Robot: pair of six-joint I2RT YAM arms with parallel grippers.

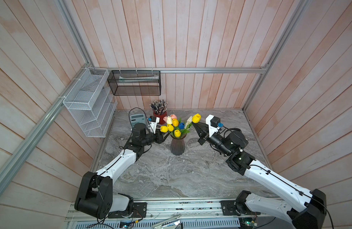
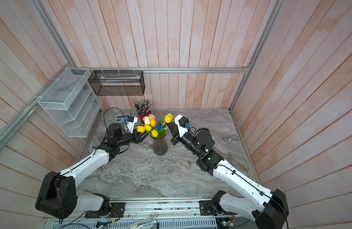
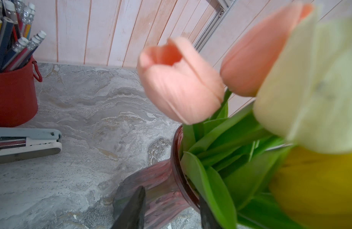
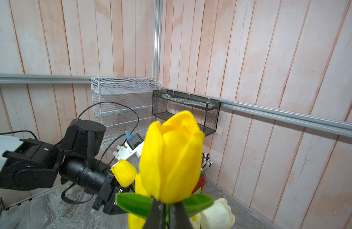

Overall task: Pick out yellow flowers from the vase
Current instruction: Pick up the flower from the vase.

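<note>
The dark ribbed vase (image 1: 177, 146) (image 2: 160, 146) stands mid-table with several yellow flowers (image 1: 170, 127) (image 2: 148, 127) in it. My left gripper (image 1: 165, 135) (image 3: 171, 208) is part open at the left edge of the vase's rim. My right gripper (image 1: 194, 124) (image 4: 167, 206) is shut on the stem of one yellow tulip (image 1: 196, 118) (image 2: 168, 118) (image 4: 171, 158) just under its head. That head sits above and to the right of the bunch. Its lower stem is hidden.
Pink (image 3: 179, 83), white (image 1: 189, 120) and blue (image 1: 181, 125) tulips share the vase. A red pencil cup (image 1: 160, 117) and a calculator (image 1: 136, 120) stand behind the left arm. A white mesh rack (image 1: 87, 107) and a black mesh basket (image 1: 134, 83) hang on the walls.
</note>
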